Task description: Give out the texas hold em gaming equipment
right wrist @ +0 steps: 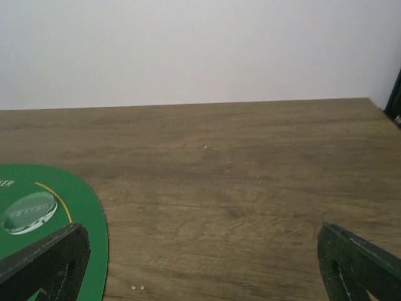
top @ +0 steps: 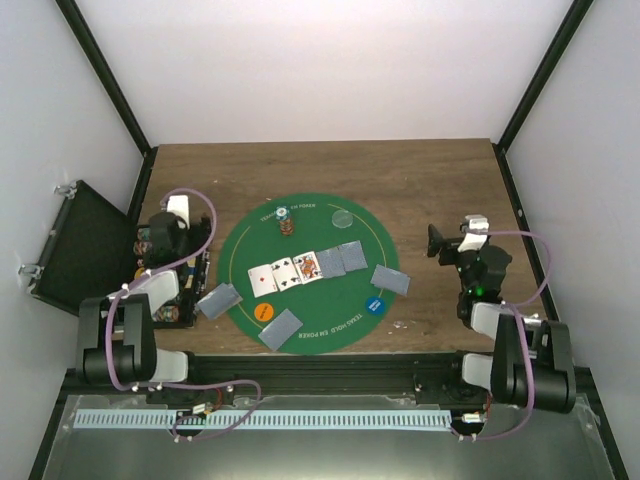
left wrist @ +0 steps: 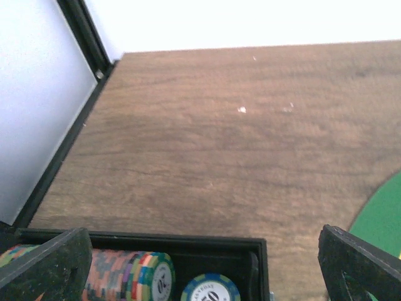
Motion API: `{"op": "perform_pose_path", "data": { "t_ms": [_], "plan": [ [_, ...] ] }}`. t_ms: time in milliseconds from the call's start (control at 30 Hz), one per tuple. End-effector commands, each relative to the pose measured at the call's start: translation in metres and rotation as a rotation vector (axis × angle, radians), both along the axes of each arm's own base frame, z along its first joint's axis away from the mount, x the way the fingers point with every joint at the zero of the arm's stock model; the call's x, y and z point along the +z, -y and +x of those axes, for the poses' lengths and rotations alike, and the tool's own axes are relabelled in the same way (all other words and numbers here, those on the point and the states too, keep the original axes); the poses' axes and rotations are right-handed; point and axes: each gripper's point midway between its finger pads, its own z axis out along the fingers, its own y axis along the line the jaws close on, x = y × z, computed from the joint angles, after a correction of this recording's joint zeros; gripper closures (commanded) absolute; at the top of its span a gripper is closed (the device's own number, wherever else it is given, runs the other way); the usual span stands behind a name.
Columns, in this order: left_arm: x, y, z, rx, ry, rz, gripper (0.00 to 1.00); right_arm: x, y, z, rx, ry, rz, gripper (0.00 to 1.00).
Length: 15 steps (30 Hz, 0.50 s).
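White walls [top: 330, 70], wood table [top: 430, 180] (black corner posts [top: 105, 75]).

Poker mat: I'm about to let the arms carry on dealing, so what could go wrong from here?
The three face-up cards lie tight in a row; lifting one may drag its neighbours. Two grey-backed cards straddle the edge of the green mat, so a pinch there could slide them. The open left gripper hangs over chips packed in the case and might grab several.
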Motion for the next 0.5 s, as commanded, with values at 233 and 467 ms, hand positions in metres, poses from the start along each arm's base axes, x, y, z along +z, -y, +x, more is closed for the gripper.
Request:
{"op": "perform_pose_path", "data": {
  "t_ms": [233, 467],
  "plan": [
    [0.056, 0.013, -0.020, -0.058, 0.344, -0.120, 0.00, -0.003, -0.024, 0.004, 0.136, 0.169, -0.040, 0.00],
    [0.024, 0.020, -0.027, -0.090, 0.327, -0.147, 0.01, -0.009, -0.029, 0.016, 0.145, 0.122, -0.061, 0.00]
  ]
}}
